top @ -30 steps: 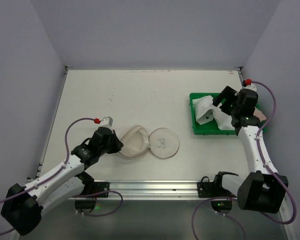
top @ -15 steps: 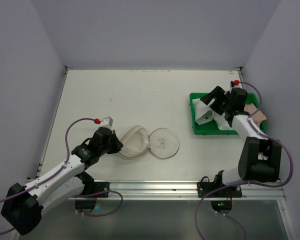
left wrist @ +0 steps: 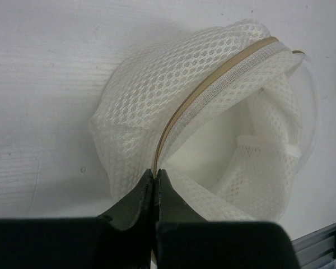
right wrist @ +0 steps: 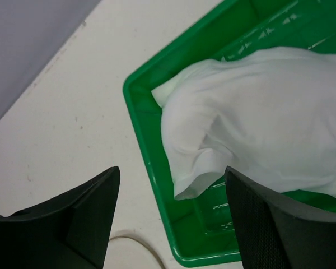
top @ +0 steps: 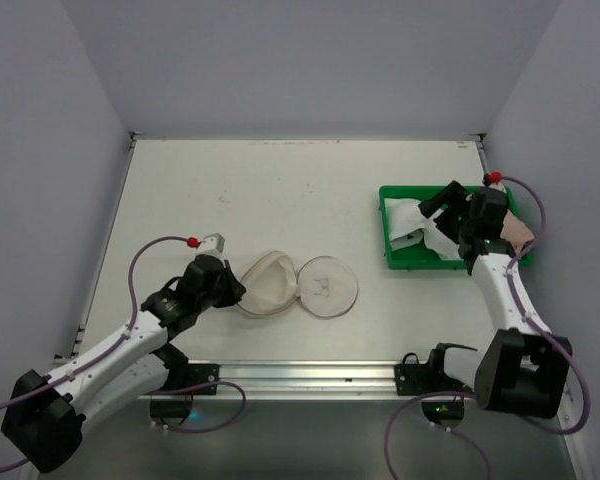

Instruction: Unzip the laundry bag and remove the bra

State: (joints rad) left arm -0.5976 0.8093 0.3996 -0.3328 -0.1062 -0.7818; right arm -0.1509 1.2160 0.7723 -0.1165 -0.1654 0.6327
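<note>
1. Your left hand (left wrist: 155,180) is fully closed, pinching the edge of the laundry bag (left wrist: 140,101), a small round pouch of translucent white mesh with a beige zip rim, right where the zip tape meets the mesh.
2. The laundry bag lies on the white desk (top: 280,190), front and left of centre, just beside the left hand. Its flat round face (top: 325,285) with the tiny black sketch is flipped open to the right, so the unzipping looks done.
3. In the left wrist view the pouch gapes, and you see only mesh folds inside it. No garment shows there, so I judge the bag emptied.
4. Well apart, at the right of the desk, a white soft garment (right wrist: 252,117) lies in the green rectangular plastic tray (right wrist: 140,129), draped toward its near corner. It is probably the bra, though you cannot confirm its shape from here.
5. Your right hand (right wrist: 172,196) hangs above that tray with its fingers spread wide and nothing between them.
6. If that garment is the bra, little is left: let go of the bag and pull both arms back.
</note>
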